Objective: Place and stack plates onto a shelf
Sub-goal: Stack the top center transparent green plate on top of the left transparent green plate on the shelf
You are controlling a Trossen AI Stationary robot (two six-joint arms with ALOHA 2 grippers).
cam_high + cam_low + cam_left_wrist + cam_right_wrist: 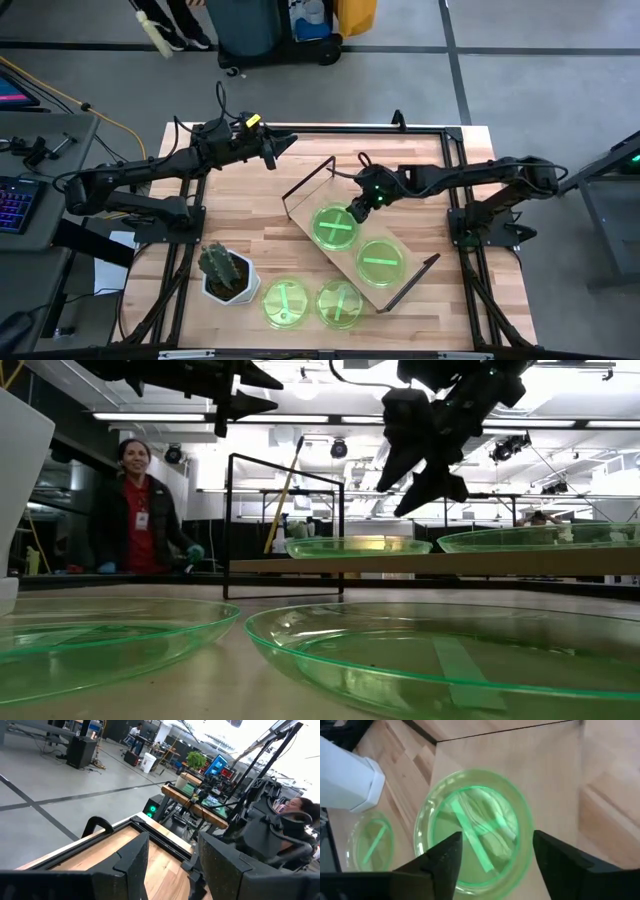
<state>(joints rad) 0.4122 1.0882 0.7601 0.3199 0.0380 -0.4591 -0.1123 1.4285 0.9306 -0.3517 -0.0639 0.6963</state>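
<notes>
The right gripper (pixel 495 852) hovers with fingers spread wide and empty; a green plate (pixel 475 827) lies beneath them on the shelf (pixel 300 215). No writing is legible.

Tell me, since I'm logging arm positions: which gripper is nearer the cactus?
Right. The left gripper hovers beyond the cactus near the table's far edge; the right gripper hangs over the shelf, slightly nearer.

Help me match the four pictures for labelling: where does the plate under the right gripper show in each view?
High view: plate at centre, on the shelf, below the right gripper.
Low view: left plate on the shelf board.
Left wrist view: not in it.
Right wrist view: plate at centre, past the open fingers.
Shared landmark: the shelf.
</notes>
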